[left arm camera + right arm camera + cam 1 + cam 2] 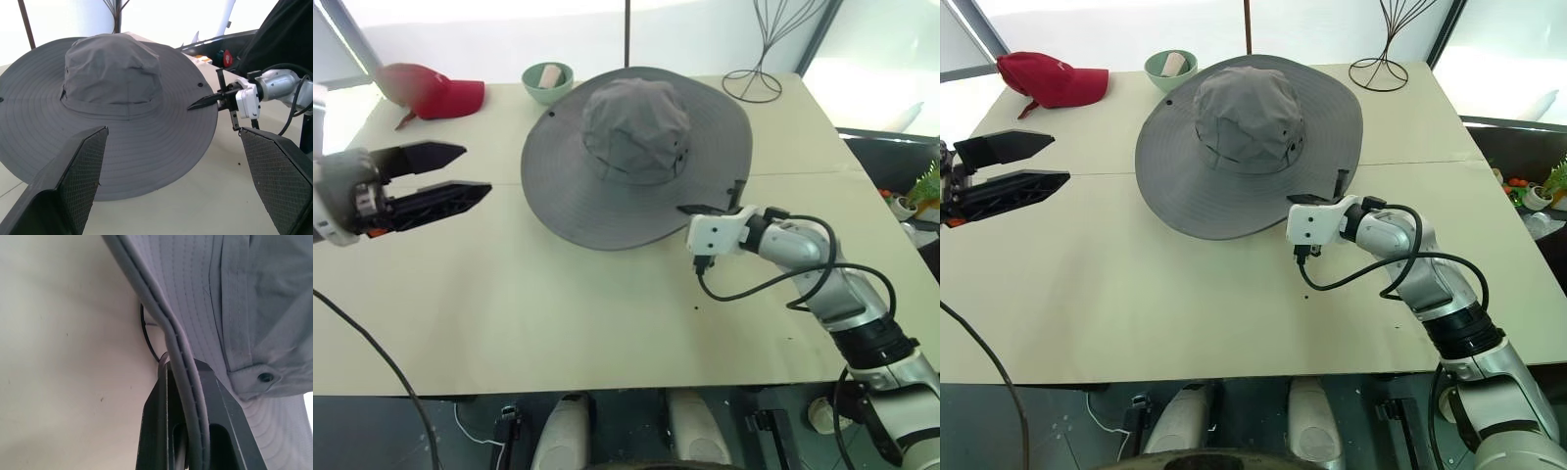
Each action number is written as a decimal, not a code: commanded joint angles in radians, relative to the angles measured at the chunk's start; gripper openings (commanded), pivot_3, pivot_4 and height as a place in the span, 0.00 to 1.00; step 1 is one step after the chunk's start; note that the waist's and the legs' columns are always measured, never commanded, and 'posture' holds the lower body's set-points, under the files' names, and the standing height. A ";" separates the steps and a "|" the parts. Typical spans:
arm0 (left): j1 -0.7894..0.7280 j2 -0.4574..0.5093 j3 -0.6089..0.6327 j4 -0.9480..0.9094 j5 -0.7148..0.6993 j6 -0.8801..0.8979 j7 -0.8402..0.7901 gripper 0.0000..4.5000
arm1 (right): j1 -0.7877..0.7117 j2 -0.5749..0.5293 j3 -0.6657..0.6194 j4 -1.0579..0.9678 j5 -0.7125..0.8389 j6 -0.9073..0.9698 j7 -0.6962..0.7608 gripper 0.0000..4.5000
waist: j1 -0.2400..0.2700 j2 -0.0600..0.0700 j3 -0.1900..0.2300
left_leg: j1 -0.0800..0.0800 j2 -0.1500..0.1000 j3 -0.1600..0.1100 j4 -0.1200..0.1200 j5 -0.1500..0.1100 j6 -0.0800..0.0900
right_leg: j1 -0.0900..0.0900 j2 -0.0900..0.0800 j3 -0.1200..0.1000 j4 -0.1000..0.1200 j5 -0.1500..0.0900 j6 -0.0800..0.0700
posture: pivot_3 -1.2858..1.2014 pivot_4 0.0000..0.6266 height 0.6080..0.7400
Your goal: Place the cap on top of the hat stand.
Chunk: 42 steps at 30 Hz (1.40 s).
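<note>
I see the right gripper (1340, 189) with its jaws clenched on the near right edge of the cap (636, 152); in the right wrist view the brim's rim runs straight between the two black fingers (168, 421), pinched flat. The cap sits crown-up well above the middle of the worktop (558, 313), its brim spread wide beyond the jaws. Under the lifted brim edge, just past the fingertips, I can make out a thin black wire (145, 335), though I cannot tell what it belongs to. My left gripper (460, 174) hangs over the worktop to the left of the cap, clear of it, jaws released and spread wide, pointing at the brim. Beyond the cap lie a red cap (435, 93), a green bowl (548, 80) and a tall wire stand (759, 59).
</note>
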State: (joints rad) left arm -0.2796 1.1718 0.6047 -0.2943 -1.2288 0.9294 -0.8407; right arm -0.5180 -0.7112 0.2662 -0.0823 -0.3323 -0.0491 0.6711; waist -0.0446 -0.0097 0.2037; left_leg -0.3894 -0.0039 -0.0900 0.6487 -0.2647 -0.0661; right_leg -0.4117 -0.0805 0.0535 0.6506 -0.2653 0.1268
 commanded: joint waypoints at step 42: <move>0.061 -0.017 0.060 0.139 0.358 -0.121 -0.193 1.00 | -0.144 -0.468 -0.480 0.449 0.806 0.570 0.727 0.99 | -0.002 0.001 0.000 | 0.001 0.000 0.002 -0.001 0.000 0.001 | 0.000 -0.001 0.001 -0.002 0.000 0.000 | 0.52 0.24 1.00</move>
State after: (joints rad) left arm -0.2165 1.1284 0.6126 -0.1410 -0.8753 0.8142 -1.0279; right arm -0.6498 -1.1716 -0.2009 0.3647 0.4737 0.5368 1.3805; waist -0.0465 -0.0091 0.2041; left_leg -0.3889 -0.0035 -0.0875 0.6475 -0.2652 -0.0654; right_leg -0.4115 -0.0811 0.0542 0.6482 -0.2653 0.1267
